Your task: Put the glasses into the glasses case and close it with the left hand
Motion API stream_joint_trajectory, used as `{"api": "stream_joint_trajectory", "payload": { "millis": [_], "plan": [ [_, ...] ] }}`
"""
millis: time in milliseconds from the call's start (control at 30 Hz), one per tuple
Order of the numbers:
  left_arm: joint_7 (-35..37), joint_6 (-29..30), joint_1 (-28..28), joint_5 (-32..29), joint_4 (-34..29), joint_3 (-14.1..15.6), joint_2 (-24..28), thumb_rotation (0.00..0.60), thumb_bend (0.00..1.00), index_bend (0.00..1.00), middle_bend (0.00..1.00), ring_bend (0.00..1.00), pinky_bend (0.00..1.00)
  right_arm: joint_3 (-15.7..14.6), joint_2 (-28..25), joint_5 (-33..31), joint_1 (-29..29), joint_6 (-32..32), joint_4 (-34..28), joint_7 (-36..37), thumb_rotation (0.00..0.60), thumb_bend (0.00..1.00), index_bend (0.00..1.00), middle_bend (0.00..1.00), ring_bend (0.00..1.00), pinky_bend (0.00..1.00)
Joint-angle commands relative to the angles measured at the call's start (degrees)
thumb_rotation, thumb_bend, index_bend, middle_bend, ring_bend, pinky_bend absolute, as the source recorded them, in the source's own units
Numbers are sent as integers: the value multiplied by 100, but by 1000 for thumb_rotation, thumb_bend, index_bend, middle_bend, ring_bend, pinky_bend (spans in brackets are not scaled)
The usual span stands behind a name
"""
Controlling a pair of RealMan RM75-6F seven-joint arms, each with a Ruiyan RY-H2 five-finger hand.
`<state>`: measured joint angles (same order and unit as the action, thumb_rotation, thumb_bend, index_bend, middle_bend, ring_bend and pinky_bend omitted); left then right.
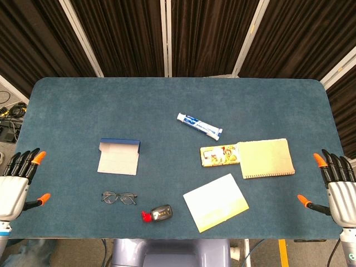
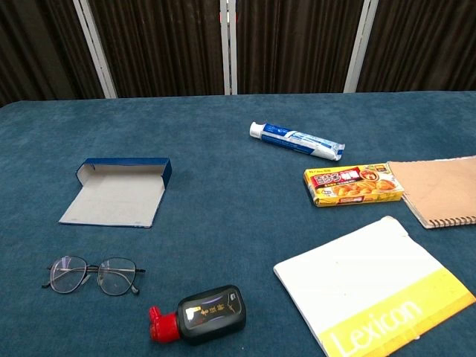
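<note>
In the head view, the left hand (image 1: 16,183) rests at the left edge of the table (image 1: 67,111), fingers spread and pointing up, thumb out to the side, holding nothing. The right hand (image 1: 334,183) sits at the right edge in the same pose, spread and empty. Both are well apart from everything on the blue cloth. The glasses (image 1: 119,197) lie near the front left, temples folded out of sight or too thin to tell. Just behind them the glasses case (image 1: 118,157) lies open, its pale lining up and its blue lid wall at the far side. Nothing lies between the left hand and the glasses. Right of the glasses sits a small black bottle (image 1: 158,213) with a red cap. Further right lie a white and yellow booklet (image 1: 216,202), a yellow food box (image 1: 219,155), a tan spiral notebook (image 1: 266,158) touching the box, and a toothpaste tube (image 1: 199,126) behind them.

In the chest view neither hand appears. The glasses (image 2: 94,275) lie flat with lenses toward the camera, apart from the open glasses case (image 2: 119,192) behind them. The black bottle (image 2: 202,314) lies on its side just right of the glasses. The booklet (image 2: 375,290) reads "Lexicon"; the food box (image 2: 353,184), notebook (image 2: 439,190) and toothpaste tube (image 2: 296,140) lie on the right half.
</note>
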<state>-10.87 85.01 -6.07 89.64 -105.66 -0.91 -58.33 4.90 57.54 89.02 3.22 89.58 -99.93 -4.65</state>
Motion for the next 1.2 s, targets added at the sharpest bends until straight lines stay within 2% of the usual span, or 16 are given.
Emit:
{"api": "stream_joint_trajectory", "payload": {
  "millis": [33, 233, 500, 600, 633, 700, 767, 833, 1033, 1200],
  "plan": [
    [-3, 10, 4, 12, -7, 3, 0, 600, 0, 0, 0, 0, 0, -6, -1, 3, -6, 3, 8, 0, 600, 0, 0, 0, 0, 0],
    [-32, -52, -15, 18, 4, 24, -24, 600, 0, 0, 0, 0, 0, -14, -24, 4, -26, 18, -2, 40, 600, 0, 0, 0, 0, 0],
    [-439, -791, -365, -193, -101, 45, -320, 600, 0, 5, 0, 0, 0, -13, -67, -36, -38, 1, -34, 123, 600, 0, 0, 0, 0, 0],
    [-574, -1244, -625, -316, -146, 20, -591, 600, 0, 129, 0, 0, 0, -4, -90, -57, -38, -8, -35, 182, 600, 0, 0, 0, 0, 0],
    [-626, -1365, -692, -390, -136, 6, -682, 600, 5, 198, 0, 0, 0, -7, -95, -64, -34, -25, -28, 204, 600, 0, 0, 0, 0, 0],
    [-883, -1611, -822, -666, -136, -39, -901, 600, 51, 259, 0, 0, 0, -15, -111, -73, -23, -69, -11, 260, 600, 0, 0, 0, 0, 0],
    [-1142, -1810, -931, -935, -144, -72, -1126, 600, 168, 312, 0, 0, 0, -22, -119, -79, -16, -98, 12, 305, 600, 0, 0, 0, 0, 0],
    [-1398, -1906, -1007, -1179, -143, -109, -1328, 600, 235, 334, 0, 0, 0, -21, -127, -80, -15, -102, 22, 350, 600, 0, 0, 0, 0, 0],
    [-2049, -2032, -1178, -1695, -93, -131, -1843, 600, 334, 372, 0, 0, 0, -37, -151, -63, -23, -106, 32, 437, 600, 0, 0, 0, 0, 0],
    [-2449, -2061, -1284, -2104, -12, -115, -2220, 600, 343, 384, 0, 0, 0, -43, -154, -75, -5, -154, 47, 459, 600, 0, 0, 0, 0, 0]
  ]
}}
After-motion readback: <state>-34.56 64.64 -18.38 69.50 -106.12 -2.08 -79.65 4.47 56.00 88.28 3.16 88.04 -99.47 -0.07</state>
